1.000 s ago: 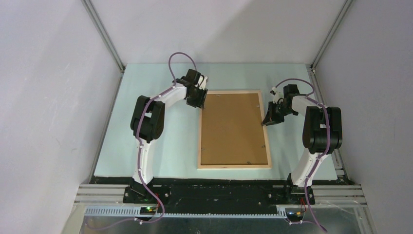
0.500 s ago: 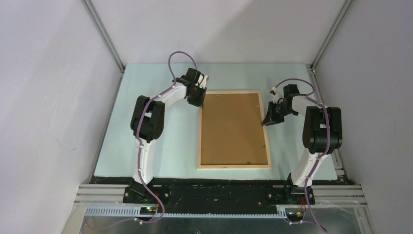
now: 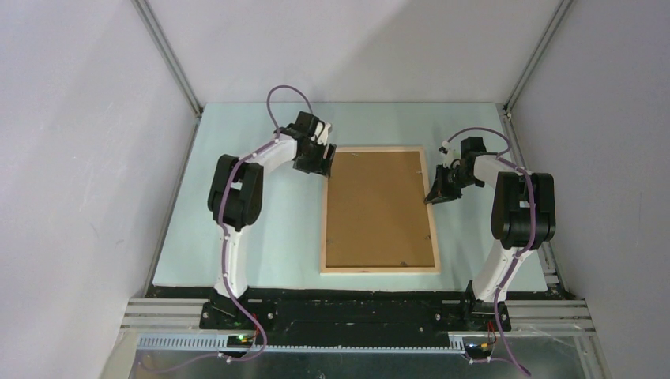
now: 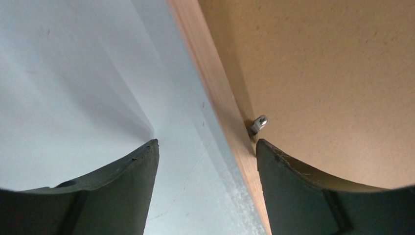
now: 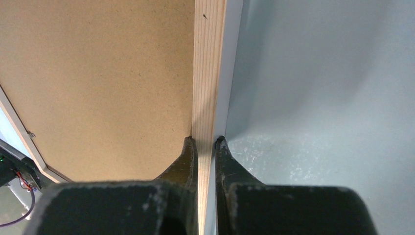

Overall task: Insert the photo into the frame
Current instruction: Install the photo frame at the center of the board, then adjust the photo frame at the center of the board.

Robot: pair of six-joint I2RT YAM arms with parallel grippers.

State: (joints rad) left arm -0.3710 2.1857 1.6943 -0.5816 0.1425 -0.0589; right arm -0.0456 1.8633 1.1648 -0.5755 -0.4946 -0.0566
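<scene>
The frame [image 3: 323, 229] lies face down on the table, pale wood back edges up, with the plain brown backing board [image 3: 379, 209] filling it. The photo is not in view. My left gripper [image 3: 324, 163] is open at the frame's far left corner. In the left wrist view it [image 4: 207, 142] straddles the frame's left rail [image 4: 208, 73], one finger over the table and one over the backing board [image 4: 318, 73] beside a small metal tab [image 4: 258, 124]. My right gripper [image 3: 434, 195] is shut on the frame's right rail [image 5: 208, 58], as the right wrist view [image 5: 204, 138] shows.
The pale green table mat [image 3: 261, 229] surrounds the frame. Grey enclosure walls and aluminium posts [image 3: 170, 59] stand at the left, right and back. The arm bases sit on the black rail [image 3: 355, 312] at the near edge.
My left arm has barely moved, but its gripper has opened wider at the frame's corner. The right arm and the frame have not moved.
</scene>
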